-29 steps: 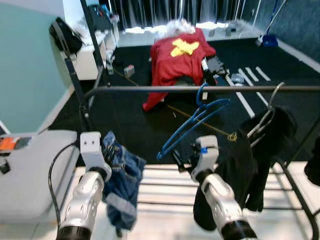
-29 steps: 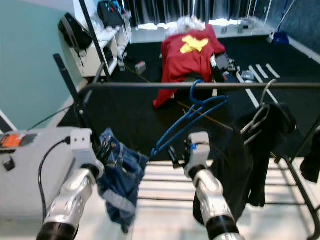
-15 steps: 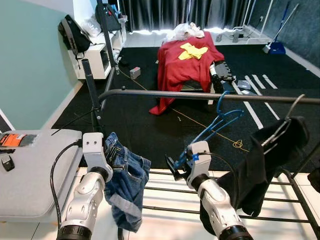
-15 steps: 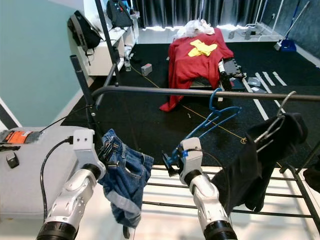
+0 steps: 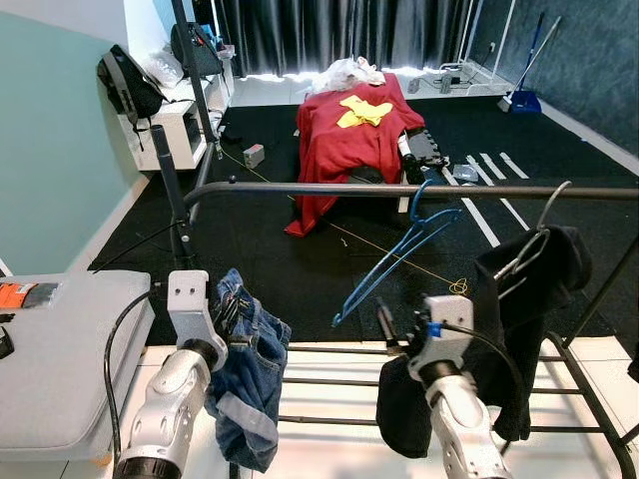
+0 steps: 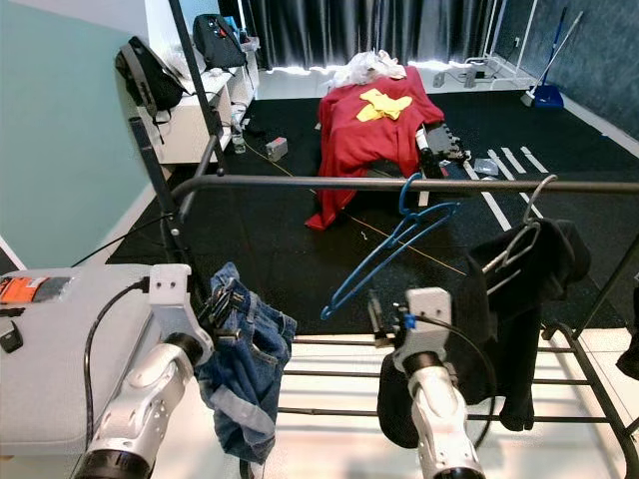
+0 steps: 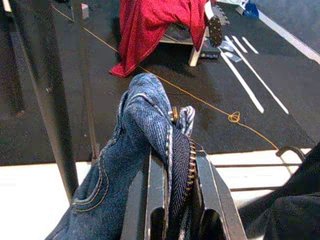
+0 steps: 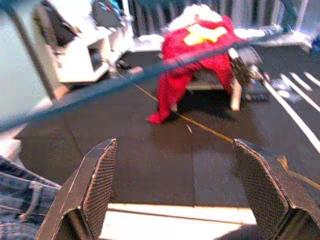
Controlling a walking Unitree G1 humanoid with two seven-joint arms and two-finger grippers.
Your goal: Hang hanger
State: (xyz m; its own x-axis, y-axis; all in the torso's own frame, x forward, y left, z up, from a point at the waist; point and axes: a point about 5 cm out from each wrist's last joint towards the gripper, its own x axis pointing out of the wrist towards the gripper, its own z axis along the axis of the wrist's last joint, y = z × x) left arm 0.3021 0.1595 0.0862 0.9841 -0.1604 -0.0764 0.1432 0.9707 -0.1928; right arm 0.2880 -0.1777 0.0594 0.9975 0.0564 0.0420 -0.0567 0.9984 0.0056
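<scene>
Hanger [image 5: 397,250], blue, hangs by its hook on the rail [image 5: 329,188], tilted, its lower end just ahead of and above the right hand [image 8: 175,190]. Nothing touches it. Right hand sits below the rail with fingers [image 8: 95,185] spread wide and nothing between them; the blurred blue hanger bar crosses the right wrist view beyond the fingertips. Black garment [image 5: 529,289] on a silver hanger [image 5: 529,239] hangs on the rail just right of this hand, draping down beside the forearm.

Left hand [image 7: 172,200] is clamped on jeans [image 7: 140,150], zipper edge pinched between the fingers, denim bunched over and ahead of them. Jeans droop off the hand toward the floor, under the rail's left end. Grey surface [image 5: 60,339] lies left of the left arm. Red cloth [image 5: 349,130] is draped over a bench well beyond both hands, on the dark carpet.
</scene>
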